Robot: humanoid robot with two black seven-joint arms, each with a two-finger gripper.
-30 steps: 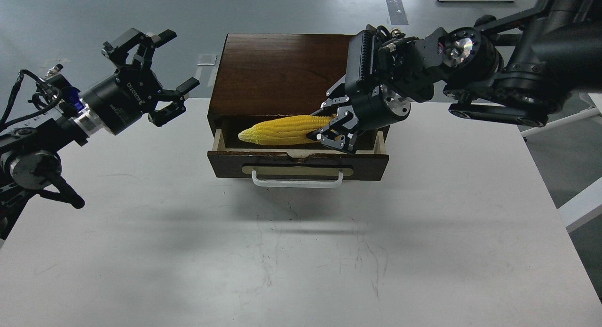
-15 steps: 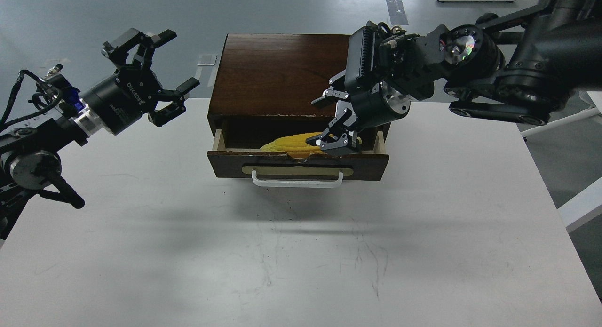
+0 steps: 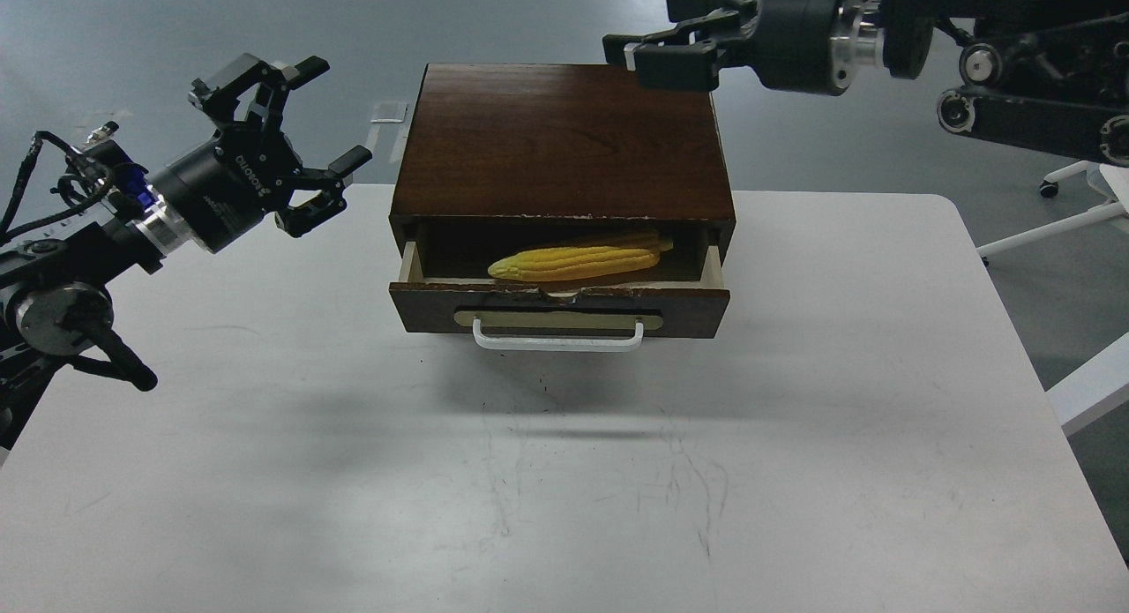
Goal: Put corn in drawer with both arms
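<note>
The yellow corn (image 3: 578, 258) lies lengthwise inside the open drawer (image 3: 559, 309), tip pointing left. The drawer sticks out of the dark wooden box (image 3: 561, 141) and shows its white bar handle (image 3: 558, 335). My right gripper (image 3: 657, 53) is open and empty, raised above the box's far right corner. My left gripper (image 3: 304, 123) is open and empty, held in the air to the left of the box, apart from it.
The white table (image 3: 794, 437) holds the box at its far middle. The table's right edge runs near a white frame leg (image 3: 1094, 384). Grey floor lies beyond the table.
My right gripper let go of the corn, which dropped into the drawer, then lifted up and back to the right. The left arm barely moved.
</note>
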